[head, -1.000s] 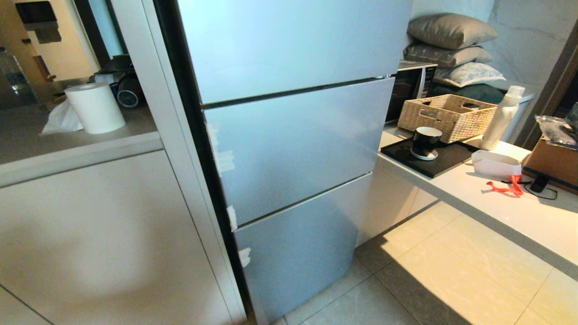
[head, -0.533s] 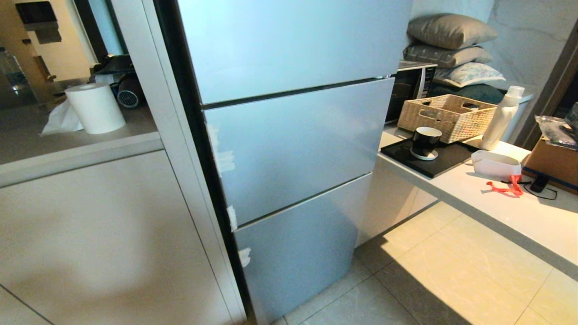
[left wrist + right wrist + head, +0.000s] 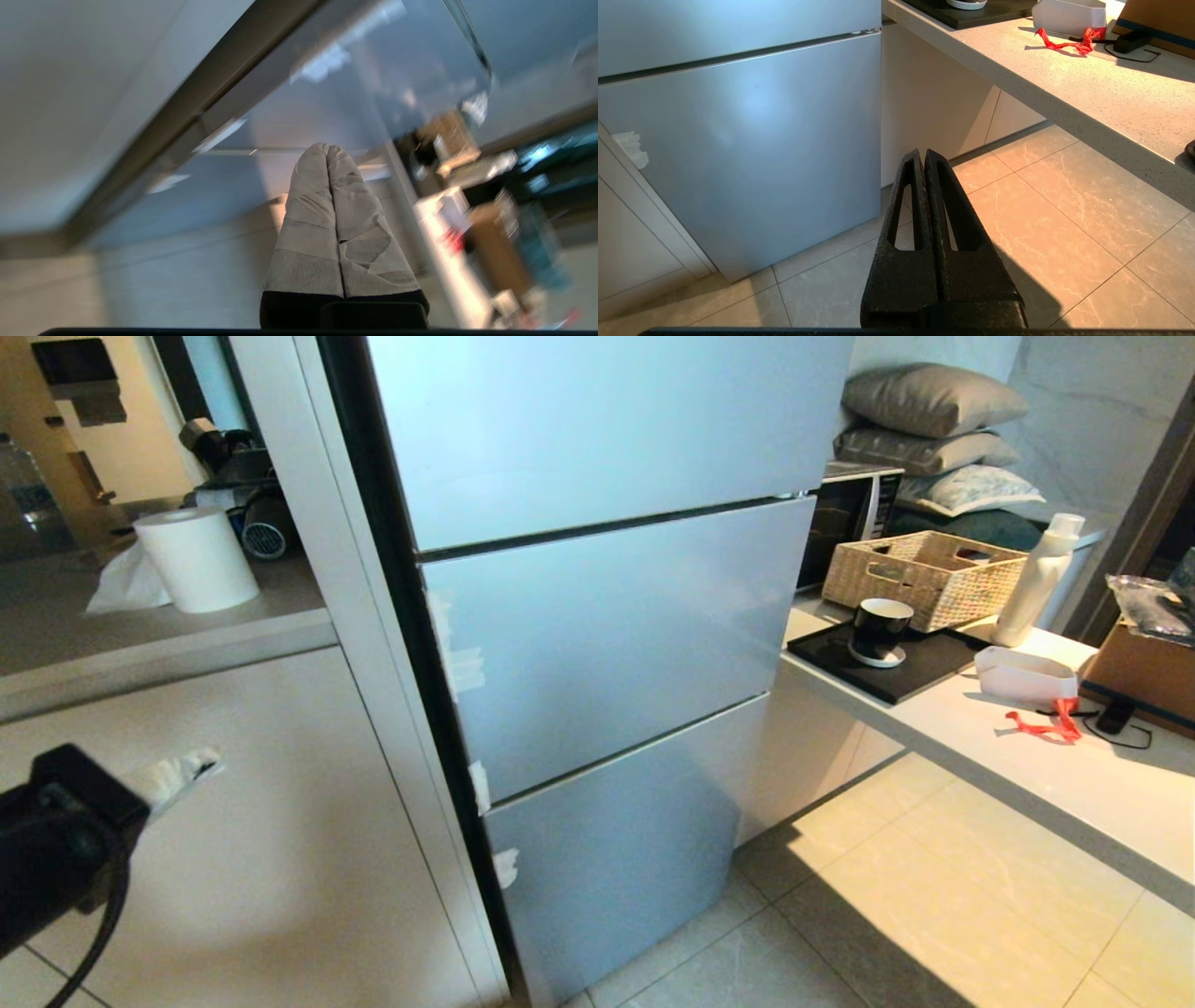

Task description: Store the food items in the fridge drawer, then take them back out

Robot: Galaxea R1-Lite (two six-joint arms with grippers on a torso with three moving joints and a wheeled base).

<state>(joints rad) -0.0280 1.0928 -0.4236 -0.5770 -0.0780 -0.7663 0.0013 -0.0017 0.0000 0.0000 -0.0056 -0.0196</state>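
Note:
The silver fridge [image 3: 607,635] stands shut, three flat fronts stacked one above another. The fridge drawer is hidden behind them, and no food items show in any view. My left gripper [image 3: 210,761] reaches in at the lower left of the head view, in front of the white cabinet and left of the fridge. Its tape-wrapped fingers [image 3: 308,205] are pressed together, shut and empty. My right gripper [image 3: 923,153] is shut and empty too, hanging low over the floor tiles beside the fridge's bottom front [image 3: 738,140].
A counter [image 3: 1074,784] runs along the right with a wicker basket [image 3: 924,574], a black mug [image 3: 880,627] on a dark tray [image 3: 934,667], a white bottle [image 3: 1038,577], a white container [image 3: 1022,674] and a red strap [image 3: 1044,725]. A paper roll [image 3: 196,558] stands on the left ledge.
My left arm has swung up into the head view at the lower left, where it was not seen before. The fridge and the counter things are unmoved.

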